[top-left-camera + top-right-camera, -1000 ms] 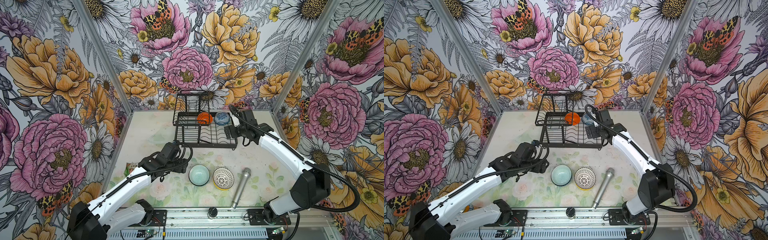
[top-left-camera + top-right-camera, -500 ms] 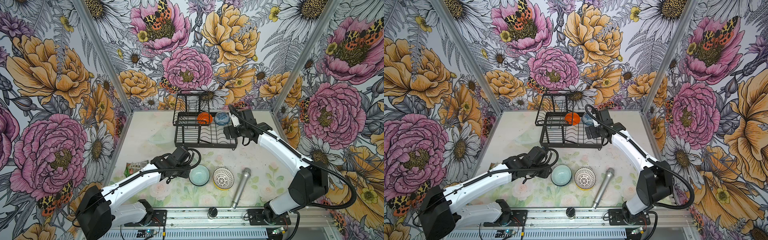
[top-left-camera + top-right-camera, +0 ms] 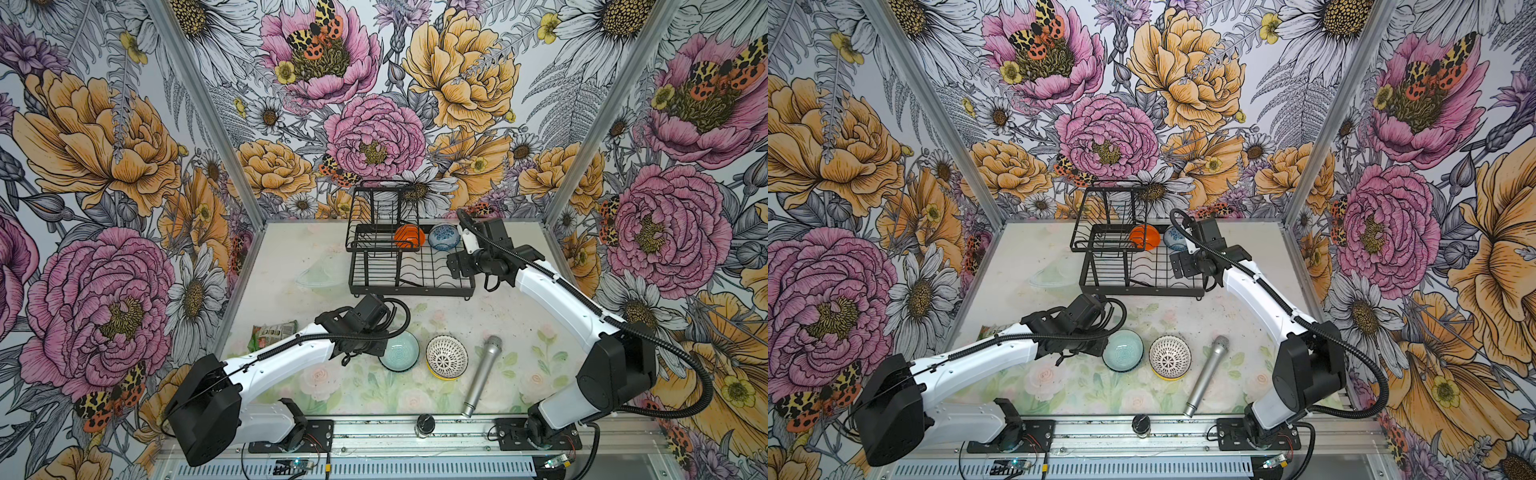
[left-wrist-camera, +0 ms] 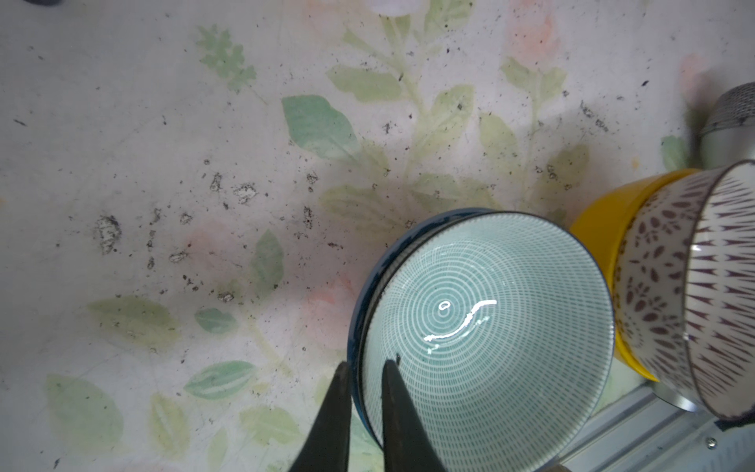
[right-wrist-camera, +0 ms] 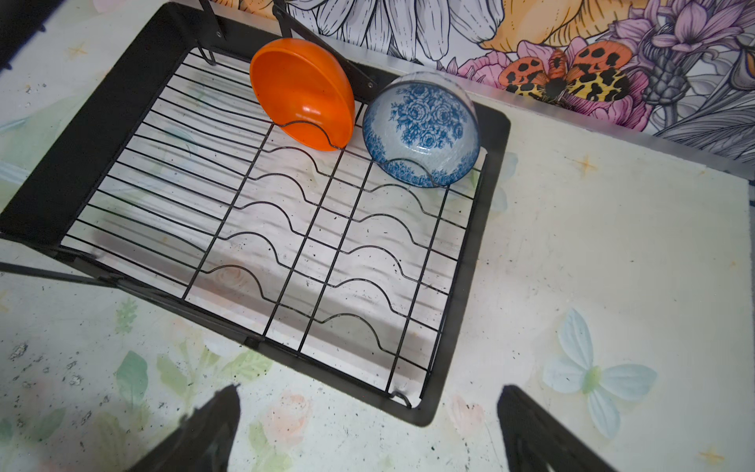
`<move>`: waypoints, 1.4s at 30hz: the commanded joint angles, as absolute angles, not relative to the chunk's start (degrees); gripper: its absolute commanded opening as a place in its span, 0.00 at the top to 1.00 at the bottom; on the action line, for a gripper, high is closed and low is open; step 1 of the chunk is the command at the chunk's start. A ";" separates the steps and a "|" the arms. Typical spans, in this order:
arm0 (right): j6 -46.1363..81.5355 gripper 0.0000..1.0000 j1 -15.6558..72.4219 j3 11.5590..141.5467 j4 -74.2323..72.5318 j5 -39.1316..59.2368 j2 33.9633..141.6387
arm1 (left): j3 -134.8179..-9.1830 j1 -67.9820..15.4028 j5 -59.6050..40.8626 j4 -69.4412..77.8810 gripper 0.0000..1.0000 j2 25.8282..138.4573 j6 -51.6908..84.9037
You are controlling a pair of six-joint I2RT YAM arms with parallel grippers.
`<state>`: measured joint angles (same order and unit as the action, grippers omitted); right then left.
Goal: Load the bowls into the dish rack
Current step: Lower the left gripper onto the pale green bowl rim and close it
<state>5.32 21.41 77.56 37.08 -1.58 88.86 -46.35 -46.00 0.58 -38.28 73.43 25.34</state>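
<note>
Near the left edge of the table (image 3: 519, 328) lies a green snack packet (image 3: 272, 332). Just right of it, the left gripper (image 4: 367, 367) is closing in on the left rim of the teal bowl (image 4: 486, 339). One finger (image 4: 339, 408) is outside the wall and the other is inside, with the rim between them but not yet pinched. The bowl sits near the front, mouth up. Just to its right, and very close to it, the white lattice bowl (image 3: 446, 360) is nested in the yellow bowl (image 4: 600, 229). Further right is the silver microphone (image 3: 482, 374).

Far across the table stands the dish rack (image 3: 415, 286). The orange bowl (image 5: 302, 94) and, right of it, the blue floral bowl (image 5: 421, 130) stand on edge in its farthest slots. The right gripper (image 5: 367, 392) hangs over the rack's near right corner. Its jaws are spread wide and empty, well apart from both racked bowls.
</note>
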 commanded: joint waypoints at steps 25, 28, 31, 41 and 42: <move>5.45 0.01 21.18 78.82 37.09 -0.05 88.85 | -45.25 -46.41 0.88 -35.84 0.98 75.15 25.50; 5.34 0.01 21.20 78.74 37.09 0.00 88.77 | -45.61 -46.41 1.09 -36.31 0.99 74.81 25.71; 5.45 0.01 21.18 78.58 37.10 0.00 88.64 | -46.77 -46.45 2.29 -38.11 1.00 74.40 25.60; 5.38 0.00 21.18 78.55 37.00 0.53 88.52 | -51.67 -47.77 7.01 -44.46 1.00 74.17 24.82; 5.36 0.01 21.19 78.45 37.00 0.54 88.51 | -51.59 -47.79 7.03 -44.38 0.98 74.44 24.80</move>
